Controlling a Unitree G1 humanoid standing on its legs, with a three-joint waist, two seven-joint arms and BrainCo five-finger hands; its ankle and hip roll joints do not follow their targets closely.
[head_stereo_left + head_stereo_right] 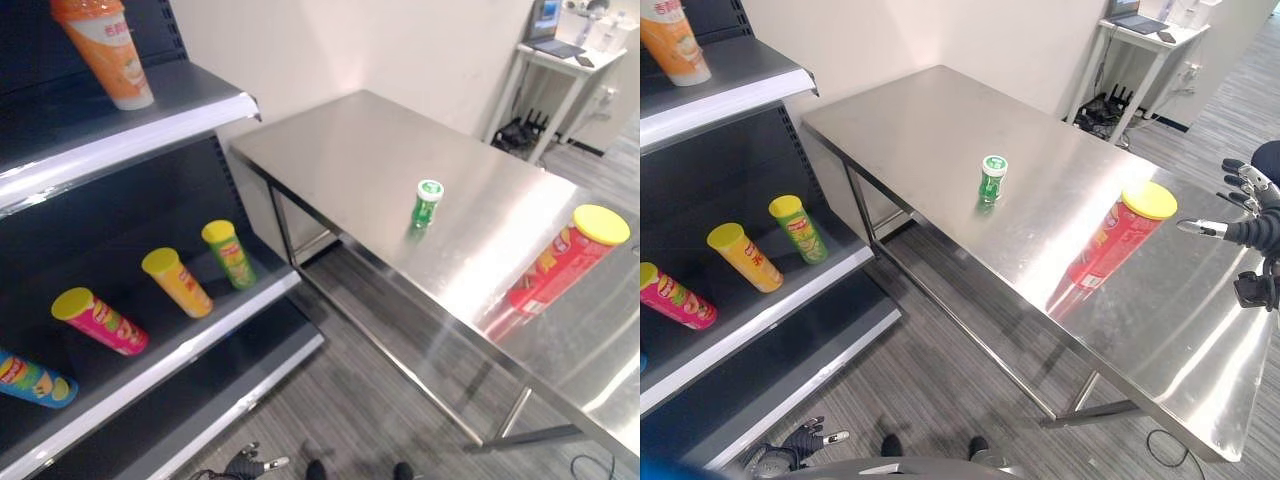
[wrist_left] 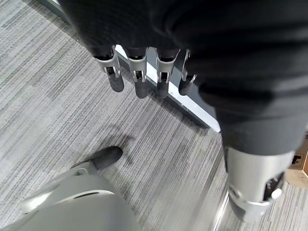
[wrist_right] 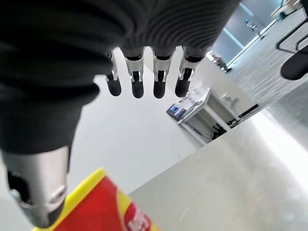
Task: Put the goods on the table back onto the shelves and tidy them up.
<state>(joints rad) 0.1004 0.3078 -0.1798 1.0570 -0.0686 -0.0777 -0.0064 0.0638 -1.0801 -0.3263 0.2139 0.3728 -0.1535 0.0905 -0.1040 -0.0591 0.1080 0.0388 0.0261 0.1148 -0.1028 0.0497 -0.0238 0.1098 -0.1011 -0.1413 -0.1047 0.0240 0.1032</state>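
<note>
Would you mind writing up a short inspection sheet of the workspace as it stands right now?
Surface: steel table, shiny, mostly bare.
Job's things: red canister with a yellow lid and small green bottle, both upright on the table, apart.
Shelves: orange canister on the upper shelf; green canister, yellow canister, pink canister and blue canister standing on the lower shelf.
Clutter: nothing seen.
Hands: right hand open beside the red canister; left hand open, low over the floor.
Cables: black cable on the floor by the table.
Surroundings: white side desk, grey carpet.

dark ribbed hand [image 3: 72, 43] covers, silver dark-tipped fingers [image 2: 140, 77]
</note>
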